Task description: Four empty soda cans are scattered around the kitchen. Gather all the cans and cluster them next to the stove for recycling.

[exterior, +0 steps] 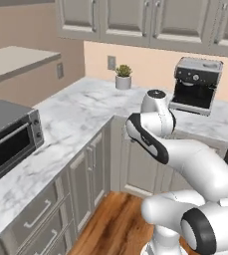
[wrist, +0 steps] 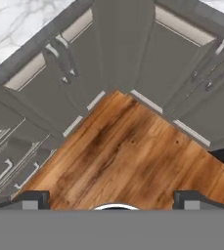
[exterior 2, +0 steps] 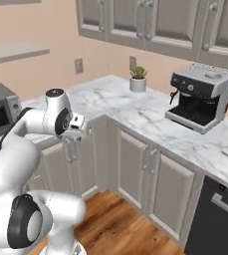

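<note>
Above wood floor (wrist: pixel 128 156) by corner cabinets (wrist: pixel 118 49), gripper (wrist: pixel 111 197) open, empty

My arm is folded up high, elbow bent, wrist turned downward. My hand (wrist: pixel 111 200) hangs empty in the air, its two fingertips (wrist: pixel 33 199) spread wide apart.

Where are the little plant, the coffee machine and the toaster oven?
plant (exterior: pixel 123 71), left base view, green leaves.
coffee machine (exterior 2: pixel 201 97), right base view, its dark front.
toaster oven (exterior: pixel 6 137), left base view, glass door.
</note>
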Controlling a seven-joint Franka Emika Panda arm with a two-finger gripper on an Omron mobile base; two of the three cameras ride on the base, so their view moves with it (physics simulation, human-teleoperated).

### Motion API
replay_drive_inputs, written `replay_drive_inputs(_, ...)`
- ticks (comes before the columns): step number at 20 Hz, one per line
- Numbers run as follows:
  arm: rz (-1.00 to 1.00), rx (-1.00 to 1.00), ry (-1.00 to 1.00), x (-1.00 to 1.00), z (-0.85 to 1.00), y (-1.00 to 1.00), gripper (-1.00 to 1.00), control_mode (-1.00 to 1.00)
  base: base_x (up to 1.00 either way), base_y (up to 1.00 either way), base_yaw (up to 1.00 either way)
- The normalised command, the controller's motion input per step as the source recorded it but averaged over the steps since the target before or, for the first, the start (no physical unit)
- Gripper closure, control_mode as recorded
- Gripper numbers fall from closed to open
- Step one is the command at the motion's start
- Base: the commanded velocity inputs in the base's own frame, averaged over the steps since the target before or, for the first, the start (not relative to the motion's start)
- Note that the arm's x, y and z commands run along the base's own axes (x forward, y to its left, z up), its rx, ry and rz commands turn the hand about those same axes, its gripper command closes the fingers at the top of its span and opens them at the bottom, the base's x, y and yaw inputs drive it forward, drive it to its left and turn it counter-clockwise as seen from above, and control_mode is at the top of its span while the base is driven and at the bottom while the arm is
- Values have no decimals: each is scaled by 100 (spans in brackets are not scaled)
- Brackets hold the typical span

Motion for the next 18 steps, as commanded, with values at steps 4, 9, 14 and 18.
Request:
replay_drive_inputs(4,0,0,0,0,0,0,-100,100,0,0,-50)
replay_drive_inputs(9,0,0,0,0,0,0,-100,100,0,0,-49)
replay_drive_inputs(14,0,0,0,0,0,0,-100,100,0,-17,-45)
replay_drive_inputs(18,0,0,0,0,0,0,-100,100,0,-21,-45)
